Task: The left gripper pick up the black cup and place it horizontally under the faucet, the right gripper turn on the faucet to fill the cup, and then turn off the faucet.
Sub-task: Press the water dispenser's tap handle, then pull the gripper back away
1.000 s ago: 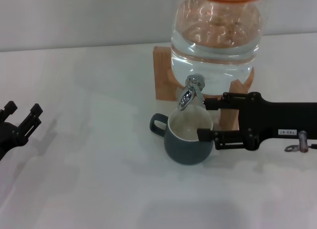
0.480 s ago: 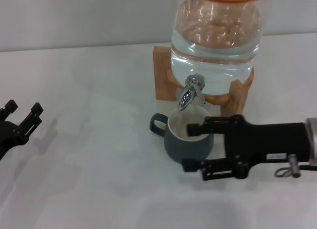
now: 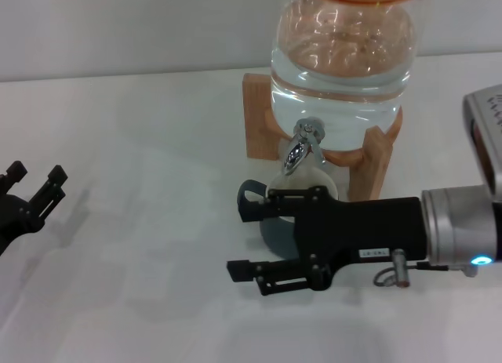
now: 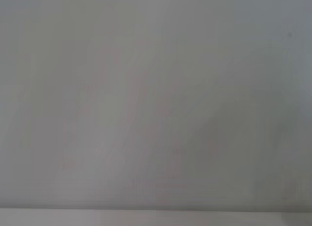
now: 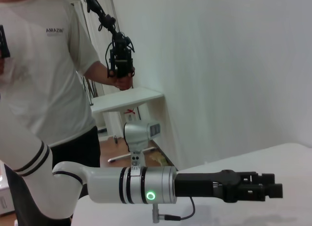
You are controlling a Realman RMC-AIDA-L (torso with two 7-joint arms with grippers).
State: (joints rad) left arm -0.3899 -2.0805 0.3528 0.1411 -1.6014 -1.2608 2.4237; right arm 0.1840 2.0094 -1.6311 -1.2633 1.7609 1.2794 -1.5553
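The black cup stands upright on the white table just below the faucet, its loop handle pointing left. My right gripper reaches leftward across the front of the cup and hides most of it. Its jaws are open, with one finger across the cup's rim and the other nearer me. Whether it touches the cup cannot be told. My left gripper rests open at the table's far left, holding nothing. The right wrist view shows that left gripper hovering over the table.
The glass water jar sits in a wooden stand behind the cup. A person holding a jointed black controller arm stands beyond the table in the right wrist view. The left wrist view shows only a bare white surface.
My right gripper has moved left and toward me, from beside the faucet to across the front of the cup, covering it. The cup and left arm have not moved.
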